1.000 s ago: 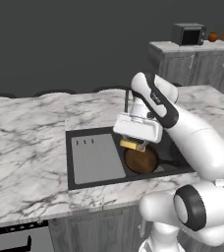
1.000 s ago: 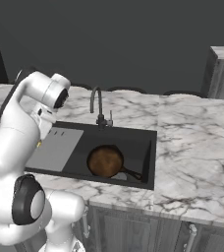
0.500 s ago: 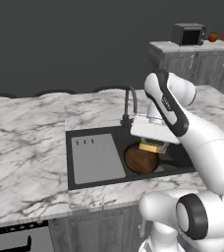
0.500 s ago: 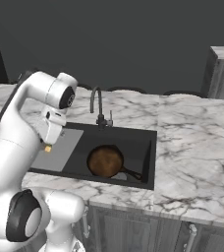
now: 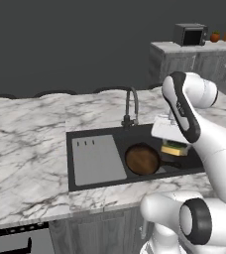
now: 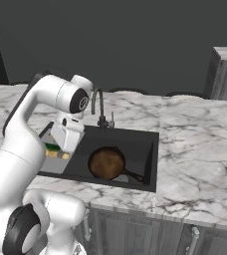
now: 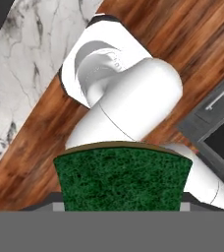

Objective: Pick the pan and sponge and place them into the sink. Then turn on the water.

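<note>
My gripper [image 5: 173, 142] is shut on the sponge [image 5: 174, 148], green on top with a yellow layer, and holds it in the air near the sink's [image 5: 97, 135] front edge. In the right base view the sponge [image 6: 54, 150] hangs under the white hand, left of the basin [image 6: 141, 144]. Its green face [image 7: 123, 177] spreads across the lower hand view and hides the fingertips. The pan [image 5: 142, 158], brown inside with a dark rim, lies flat in the basin, handle toward the right. From the right base it is the pan [image 6: 107, 163] at mid-basin. No water falls from the faucet [image 5: 131, 104].
A grey drainboard [image 5: 97, 161] takes the sink's left part. Marble counter [image 5: 26, 149] surrounds the sink. A back counter carries a microwave [image 5: 191, 33]. The hand view looks down past the sponge at wood floor [image 7: 192, 39] and a counter edge [image 7: 15, 74].
The arm has swung the sponge rightward in the left base view, from above the pan toward the sink's right end. The pan has stayed in place.
</note>
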{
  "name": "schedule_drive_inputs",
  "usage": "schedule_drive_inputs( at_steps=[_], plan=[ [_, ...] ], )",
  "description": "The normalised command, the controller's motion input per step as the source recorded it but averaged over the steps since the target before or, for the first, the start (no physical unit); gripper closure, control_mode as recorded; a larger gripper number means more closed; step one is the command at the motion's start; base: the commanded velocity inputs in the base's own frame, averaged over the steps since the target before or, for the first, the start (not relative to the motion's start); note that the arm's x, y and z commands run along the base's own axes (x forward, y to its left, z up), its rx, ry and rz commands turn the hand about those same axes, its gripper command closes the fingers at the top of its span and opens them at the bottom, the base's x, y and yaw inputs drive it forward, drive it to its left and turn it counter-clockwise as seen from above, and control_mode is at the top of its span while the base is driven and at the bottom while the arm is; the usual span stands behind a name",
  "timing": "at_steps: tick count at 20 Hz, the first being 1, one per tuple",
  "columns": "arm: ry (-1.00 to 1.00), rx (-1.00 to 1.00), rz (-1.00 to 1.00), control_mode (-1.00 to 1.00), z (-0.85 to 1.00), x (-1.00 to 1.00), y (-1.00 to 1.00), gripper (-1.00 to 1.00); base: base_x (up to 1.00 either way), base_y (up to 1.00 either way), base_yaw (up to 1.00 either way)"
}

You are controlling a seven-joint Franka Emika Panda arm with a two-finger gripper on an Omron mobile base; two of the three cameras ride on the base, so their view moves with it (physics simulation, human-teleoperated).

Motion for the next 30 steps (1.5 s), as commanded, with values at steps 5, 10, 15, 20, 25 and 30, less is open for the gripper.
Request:
schedule_drive_inputs(
  at_steps=[5,10,15,20,25,30],
  plan=[
    [-0.08,-0.01,0.07,-1.00,0.03,0.00,-0.48,1.00,0.00,0.00,0.00],
    [-0.11,0.00,0.13,-1.00,0.01,0.00,-0.33,1.00,0.00,0.00,0.00],
    [-0.13,0.00,0.16,-1.00,0.00,0.00,-0.26,1.00,0.00,0.00,0.00],
    [-0.14,0.01,0.17,-1.00,0.00,0.00,-0.25,1.00,0.00,0.00,0.00],
    [-0.17,0.04,0.19,-1.00,-0.01,0.02,-0.16,1.00,0.00,0.00,0.00],
    [-0.19,0.06,0.20,-1.00,-0.03,0.07,-0.09,1.00,0.00,0.00,0.00]
  ],
)
